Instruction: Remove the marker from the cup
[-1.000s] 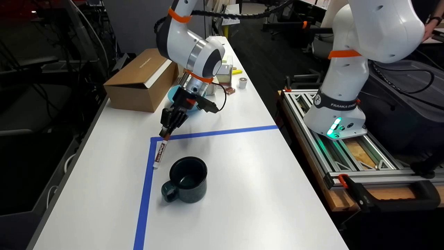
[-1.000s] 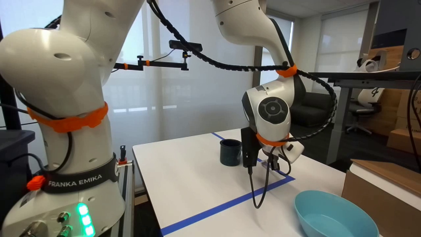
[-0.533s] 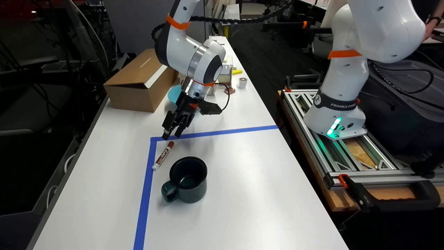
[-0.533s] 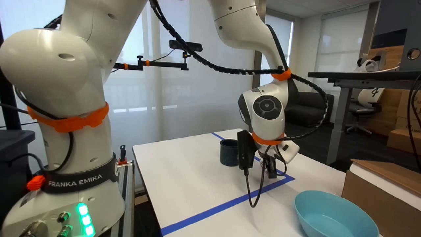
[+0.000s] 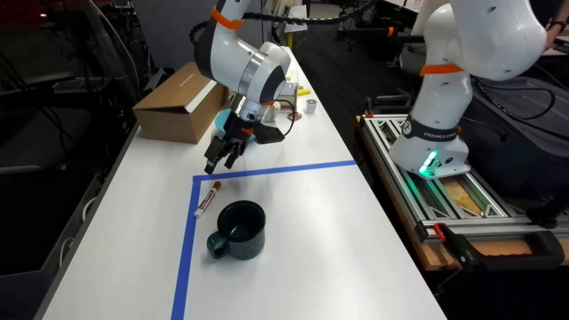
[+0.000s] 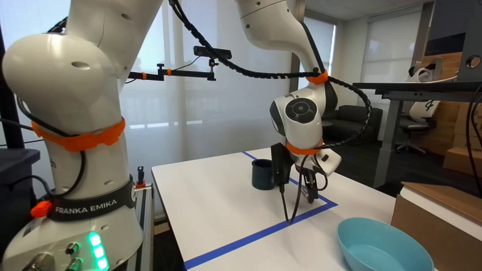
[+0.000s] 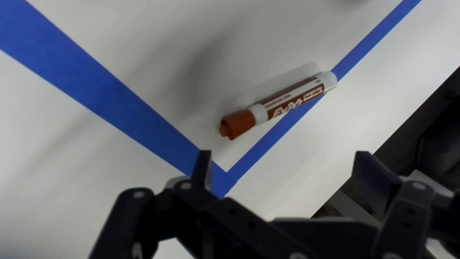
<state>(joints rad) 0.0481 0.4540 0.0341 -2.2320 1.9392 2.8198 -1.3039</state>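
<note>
Gripper (image 7: 284,167) has backed off and up from the marker (image 7: 278,105) since the earlier frame; marker itself shifted barely, mug (image 5: 241,233) not at all. Jaws stand wide apart, nothing held. Marker: flat on the table (image 5: 320,231), outside the mug, brown cap toward the gripper, white end overlapping the tape (image 7: 107,96). Removal judged finished. Handling, presumed: light, stiff, smooth plastic, hardly fragile, apt to roll or slip if pinched off-centre. Best hold: mid-barrel, jaws square across; the cap might pull off. Nearest obstacle: mug, near but not touching, handle roughly on the marker's side; a sideways sweep could knock it. Tape lies flat, no hindrance. Beyond it: bowl (image 6: 384,241), then box (image 5: 178,106); whether they touch, cannot tell. Further still, a small white tub (image 5: 311,106) on the table.
</note>
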